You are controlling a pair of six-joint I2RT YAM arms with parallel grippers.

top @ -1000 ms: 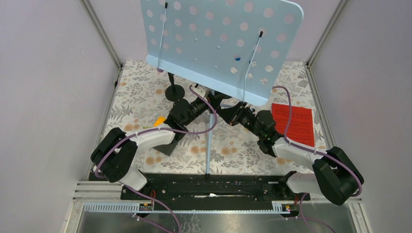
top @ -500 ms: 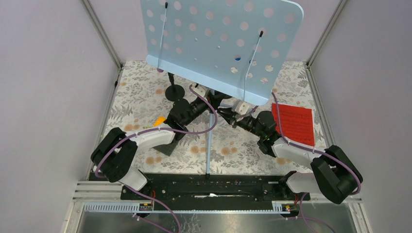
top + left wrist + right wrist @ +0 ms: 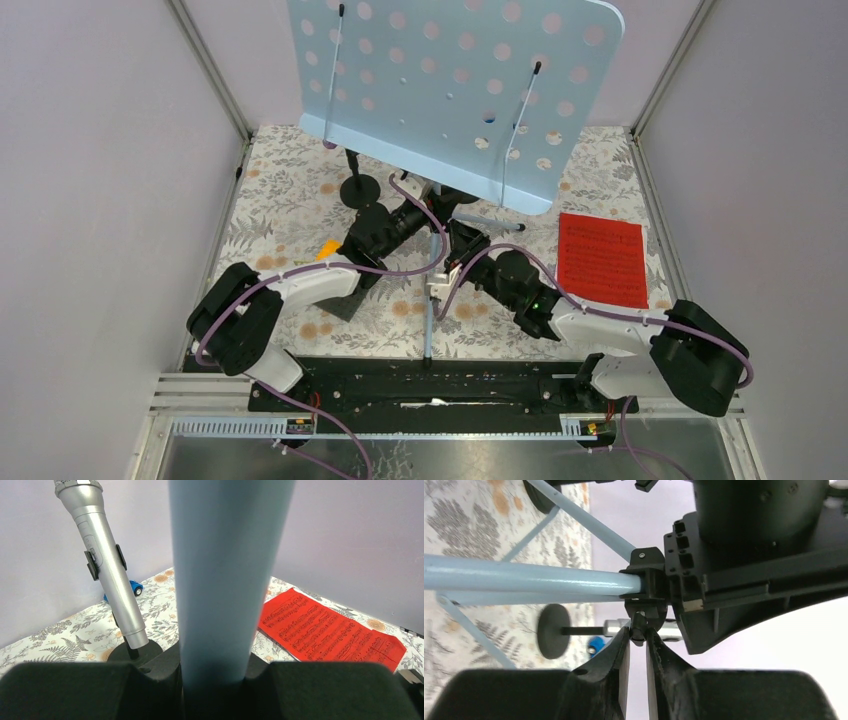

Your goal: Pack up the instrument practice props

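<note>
The left gripper (image 3: 213,674) clamps the pale-blue metal stand tube (image 3: 225,570) rising mid-frame, while the right gripper (image 3: 638,647), narrowed, pinches the small black clamp screw (image 3: 639,629) just below that tube's end at frame centre.

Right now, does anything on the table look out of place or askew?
Only the small blue toy car, just beyond the silver microphone: it is no music prop. The red music sheet lies flat.

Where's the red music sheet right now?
In the top view, the red music sheet lies flat on the right side of the floral table, just right of the pale-blue stand.
</note>
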